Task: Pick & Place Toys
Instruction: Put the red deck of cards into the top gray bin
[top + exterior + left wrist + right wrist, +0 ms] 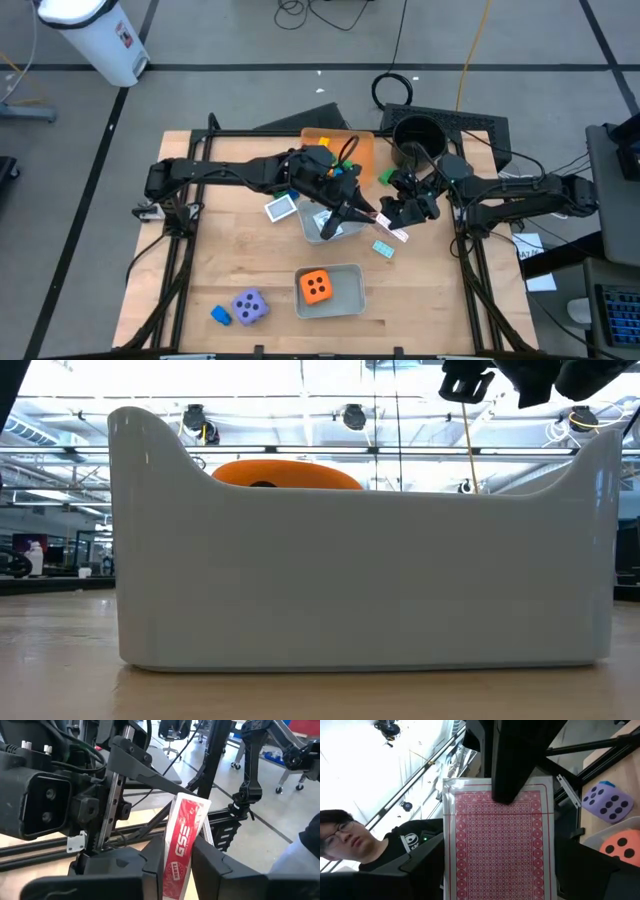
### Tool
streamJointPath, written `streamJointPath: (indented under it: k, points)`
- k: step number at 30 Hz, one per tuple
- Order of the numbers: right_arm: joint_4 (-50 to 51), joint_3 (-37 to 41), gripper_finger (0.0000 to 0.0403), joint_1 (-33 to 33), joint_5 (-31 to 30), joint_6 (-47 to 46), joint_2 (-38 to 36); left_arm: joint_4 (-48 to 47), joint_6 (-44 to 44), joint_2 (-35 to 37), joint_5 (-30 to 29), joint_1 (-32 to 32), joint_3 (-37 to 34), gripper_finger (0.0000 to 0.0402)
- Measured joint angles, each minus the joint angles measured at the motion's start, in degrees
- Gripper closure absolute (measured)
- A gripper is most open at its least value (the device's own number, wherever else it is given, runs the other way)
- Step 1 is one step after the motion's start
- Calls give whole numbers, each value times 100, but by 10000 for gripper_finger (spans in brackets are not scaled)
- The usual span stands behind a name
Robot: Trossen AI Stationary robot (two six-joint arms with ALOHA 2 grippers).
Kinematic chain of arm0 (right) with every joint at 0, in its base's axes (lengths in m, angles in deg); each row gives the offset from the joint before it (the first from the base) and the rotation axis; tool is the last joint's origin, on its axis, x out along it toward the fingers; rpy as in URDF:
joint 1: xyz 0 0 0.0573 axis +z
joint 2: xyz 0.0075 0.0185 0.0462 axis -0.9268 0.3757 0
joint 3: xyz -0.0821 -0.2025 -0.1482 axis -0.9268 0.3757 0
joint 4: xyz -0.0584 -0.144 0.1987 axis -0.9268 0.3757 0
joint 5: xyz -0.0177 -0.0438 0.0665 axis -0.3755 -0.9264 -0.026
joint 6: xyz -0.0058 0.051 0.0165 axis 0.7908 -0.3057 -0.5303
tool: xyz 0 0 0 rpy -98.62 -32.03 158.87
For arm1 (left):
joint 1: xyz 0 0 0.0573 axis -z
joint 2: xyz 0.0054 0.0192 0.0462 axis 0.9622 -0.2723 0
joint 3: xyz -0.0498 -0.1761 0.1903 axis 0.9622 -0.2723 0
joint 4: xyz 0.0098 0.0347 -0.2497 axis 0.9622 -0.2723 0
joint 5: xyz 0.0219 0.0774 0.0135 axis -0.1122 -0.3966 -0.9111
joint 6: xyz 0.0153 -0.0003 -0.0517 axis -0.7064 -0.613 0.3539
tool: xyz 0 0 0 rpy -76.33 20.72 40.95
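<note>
High view: the left gripper (352,212) is clamped on a red card (392,230) above the table's middle, just beside a clear tray (312,232). The right gripper (408,208) meets it from the other side. I judge this a handover. The left gripper should hold the card firmly before the right lets go, and neither arm should pull sideways. The contact itself is too small to read here.

Low view: a tray wall (360,570) fills the picture. Only the top of the orange die (287,473) shows above it. The card is hidden.

Left wrist view: the card (182,840) stands clamped between this arm's fingers (220,865). Its lower end is cut off.

Right wrist view: the card (497,840) faces the camera. This arm's fingers stand apart on either side of it and hold it by its edges. A left finger (512,760) covers the card's top edge. The purple die (607,802) lies beyond.
</note>
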Motion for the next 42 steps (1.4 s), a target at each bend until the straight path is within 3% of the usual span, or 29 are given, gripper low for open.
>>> streamJointPath:
  k: [6, 15, 22, 28, 32, 35, 42]
  points:
    - [-1, 0, 76, 0, -45, 31, 0, 19, 126, 0, -44, -3, 0, 321]
    - [-121, -9, 44, -386, -122, 68, -4, -233, 608, 244, 75, -199, -7, 339]
    - [-304, -2, 42, -1119, -94, 52, -41, -1374, 526, 791, 138, -427, 0, 327]
    - [-327, 0, 42, -1587, -80, 79, -47, -2909, 397, 1171, -537, -675, 0, 335]
    - [-313, 0, 42, -1744, -77, 203, -48, -3872, 428, 1134, -955, -786, -2, 325]
    - [-223, 0, 42, -1825, -78, 351, -48, -4004, 431, 910, -1137, -820, 2, 325]
    - [78, 2, 41, -1891, -72, 667, -48, -4048, 460, 127, -655, -879, 0, 332]
